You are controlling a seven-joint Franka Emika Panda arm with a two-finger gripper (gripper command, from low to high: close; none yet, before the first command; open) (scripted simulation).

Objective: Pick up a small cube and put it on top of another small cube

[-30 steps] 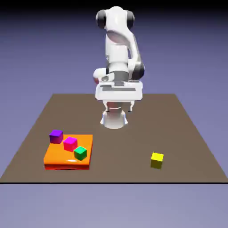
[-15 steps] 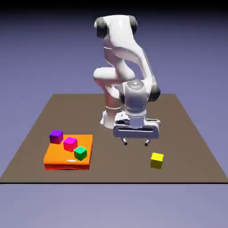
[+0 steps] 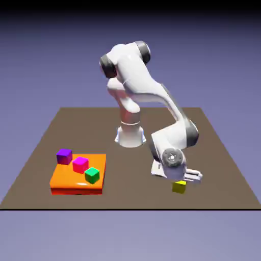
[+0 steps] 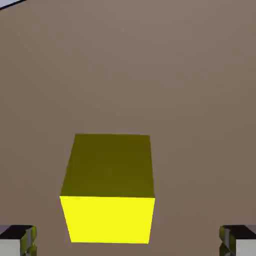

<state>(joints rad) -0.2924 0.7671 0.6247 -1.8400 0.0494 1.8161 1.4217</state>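
On the near right part of the brown table, my white two-finger pincer has come down from high above the table's middle to sit low over the small plain bright yellow cube, which rests alone on the table surface and has not moved over the last second. That drop means I am now lined up for the grasp; judging from this, closing on the cube is the next step, and nothing has been lifted yet. My fingers are spread wide apart and touch nothing. The exterior view shows what the hand view cannot: well apart on its left lies a flat orange block carrying a small purple cube, a small magenta cube and a small green cube, any stacking target being over there. The hand view shows what my wrist hides from outside: the yellow cube sits between my two grey fingertips, with clear gaps on both sides, slightly nearer the left one.
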